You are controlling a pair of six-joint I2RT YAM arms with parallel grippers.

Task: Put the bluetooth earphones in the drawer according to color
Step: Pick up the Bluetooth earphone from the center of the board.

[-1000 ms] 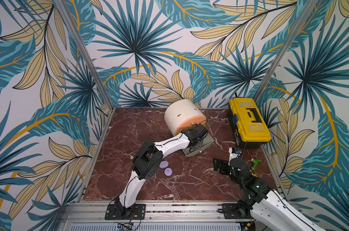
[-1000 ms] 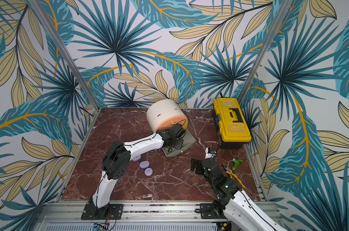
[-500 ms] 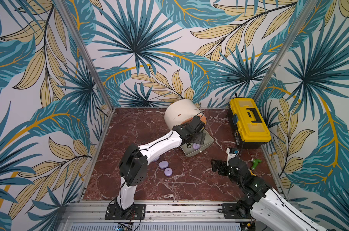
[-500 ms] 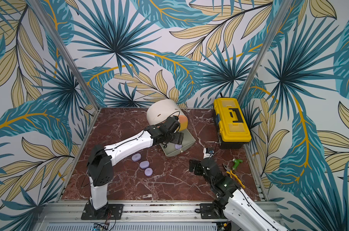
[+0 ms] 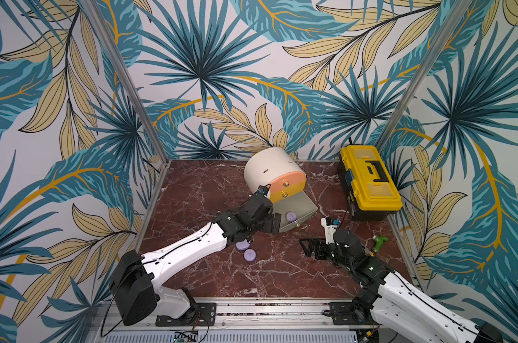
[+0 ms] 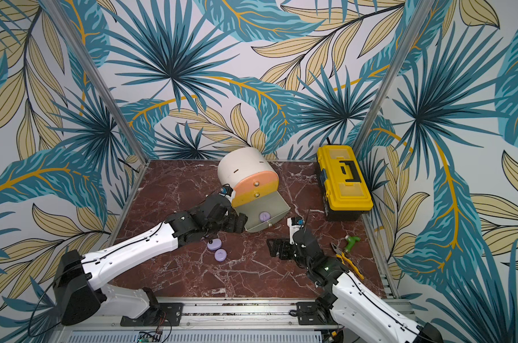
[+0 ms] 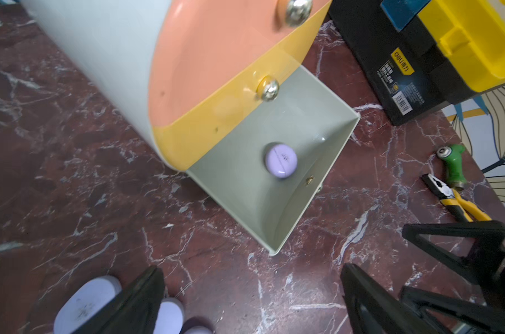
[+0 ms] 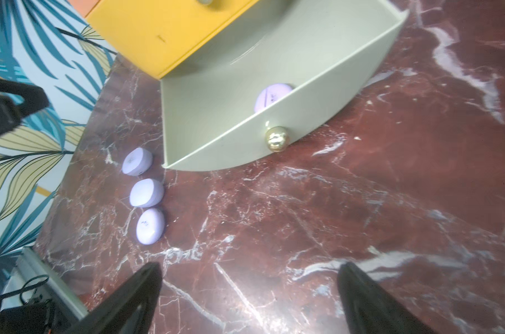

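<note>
Tabletop [image 8: 361, 202]: right wrist shows three loose earphones [image 8: 146, 193], top views two.

left end effector [image 7: 251, 271] withdrawn, lilac case [image 5: 290, 216] released

Yellow toolbox [image 5: 370, 181], pliers [image 7: 448, 193], green-handled tool [image 7: 453, 164]

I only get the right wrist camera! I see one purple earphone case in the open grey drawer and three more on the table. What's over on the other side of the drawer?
Observer: A yellow-and-black toolbox stands there by the back wall, with its lid shut.
Operator: Are any tools lying around?
Observer: Yes, pliers and a green-handled tool lie in front of the toolbox.
Operator: Is the very top drawer open too?
Observer: No. The peach drawer is shut. Only the grey drawer is pulled out.
</note>
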